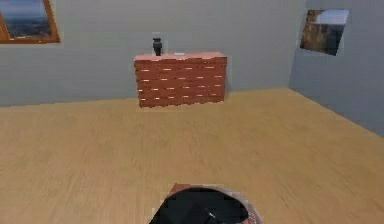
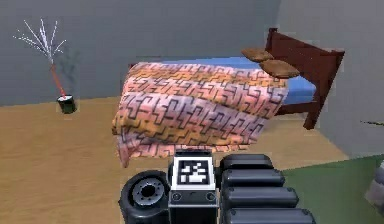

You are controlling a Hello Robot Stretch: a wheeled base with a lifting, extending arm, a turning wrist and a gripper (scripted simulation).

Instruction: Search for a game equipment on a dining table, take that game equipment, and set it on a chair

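Locating the game equipment: its place cannot be told from these two views.
Pincer: the pincer (image 2: 145,197) is a dark rounded body at the arm side view's bottom edge, just left of a white square with black marks (image 2: 192,171). Its far end cannot be made out, so whether it holds anything cannot be told.
Arm: dark stacked segments (image 2: 250,190) sit just right of the white square, along the bottom edge.
Rug: a green rug (image 2: 340,170) lies on the floor at the arm side view's lower right.
Bed: beyond the arm stands a bed (image 2: 298,95) with a dark wooden headboard (image 2: 310,50) at its right-hand end.
Blanket: an orange and pink patterned blanket (image 2: 195,105) covers most of the bed and drapes down toward the floor. A strip of blue sheet (image 2: 235,62) shows above it.
Pillows: one brown pillow (image 2: 255,53) and another (image 2: 280,68) lie side by side near the headboard.
Plant: a dark pot (image 2: 67,103) with thin white spiky stems (image 2: 42,42) stands by the grey wall, left of the bed.
Dresser: in the forward view, a brick-red chest of drawers (image 1: 180,78) stands against the grey far wall, across a bare wooden floor (image 1: 120,150).
Dresser top: a small dark upright object (image 1: 158,45) stands near the left end, too small to name.
Walls: a wood-framed picture or window (image 1: 25,20) hangs at the upper left, and another picture (image 1: 326,30) on the right-hand wall.
Bottom edge: a dark rounded shape with a reddish rim (image 1: 200,208).
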